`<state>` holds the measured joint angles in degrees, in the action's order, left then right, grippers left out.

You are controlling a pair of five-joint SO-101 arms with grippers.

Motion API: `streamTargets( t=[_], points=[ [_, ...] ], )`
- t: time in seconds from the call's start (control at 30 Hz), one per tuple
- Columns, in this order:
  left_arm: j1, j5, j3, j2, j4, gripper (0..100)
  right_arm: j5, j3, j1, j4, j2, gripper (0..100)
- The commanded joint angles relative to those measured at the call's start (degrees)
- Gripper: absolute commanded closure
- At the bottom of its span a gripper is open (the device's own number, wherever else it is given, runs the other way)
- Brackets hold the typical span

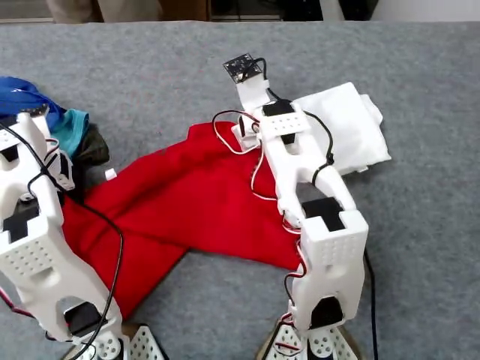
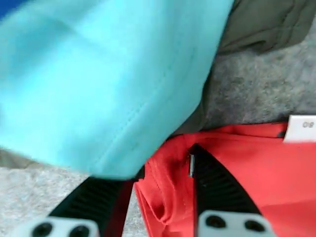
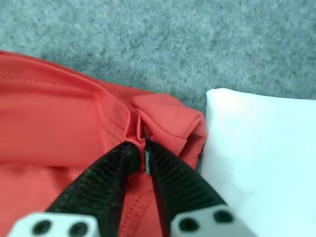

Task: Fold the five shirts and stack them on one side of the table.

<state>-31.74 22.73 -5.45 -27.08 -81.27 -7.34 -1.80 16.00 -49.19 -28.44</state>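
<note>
Red shirt [image 1: 187, 202]: lying unfolded and creased across the middle of the bench [image 1: 150, 60], one end trailing toward the near left corner.
White shirt [image 1: 345, 127]: sitting folded toward the far right, its edge just beside the red shirt's far corner.
Pile: blue shirt [image 1: 22, 94], teal shirt [image 1: 71, 124] and olive shirt [image 1: 94, 146] are lying bunched at the left edge, unfolded.
Right pincer [image 3: 146, 145]: gripping the red shirt's far corner, jaws nearly together on a pinched seam fold beside the white shirt.
Left pincer [image 2: 168, 165]: straddling a thicker bunch of red cloth near the tag [image 2: 301, 128], jaws still part open. The teal shirt is overhanging one jaw.
Stage, as judged: one shirt is looking finished and the red one is being worked, so three are waiting.
Handling, as judged: the cloth is looking light, limp and prone to sagging. It is offering no stiffness, so a single hold would be letting it droop.
Hold points, as judged: seams, hems and corners are giving the firmest bite, and two spread holds would be keeping an edge taut.
Risk, as judged: the left pincer is sitting close enough to the pile to be dragging the teal shirt along.
</note>
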Motion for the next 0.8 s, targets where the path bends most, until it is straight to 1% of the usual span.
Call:
streamTargets(
  t=[0.0, 0.1, 0.27, 0.43, 0.53, 0.77],
  points=[
    [-0.79, -1.23, -0.70, -0.04, -0.09, 84, 0.18, -1.01, -0.48, 0.97, 0.48, 99.7],
    [-0.70, -2.55, -0.70, 0.04, 0.00, 84, 0.18, -1.01, -0.48, 1.05, 0.48, 99.7],
    [-0.35, -2.55, -1.49, 0.04, -0.35, 84, 0.18, -1.01, -0.57, 1.05, 0.48, 99.7],
    [-0.26, -2.64, -4.84, 0.04, -1.23, 92, 0.18, -1.01, -0.57, 1.05, 0.48, 99.7],
    [-0.18, -2.64, -6.86, -0.48, -2.90, 91, 0.18, -1.01, -0.57, 1.05, 0.48, 99.7],
    [-0.18, -2.64, -7.21, -0.48, -2.90, 92, 0.18, -1.01, -0.57, 1.05, 0.48, 99.7]
  ],
)
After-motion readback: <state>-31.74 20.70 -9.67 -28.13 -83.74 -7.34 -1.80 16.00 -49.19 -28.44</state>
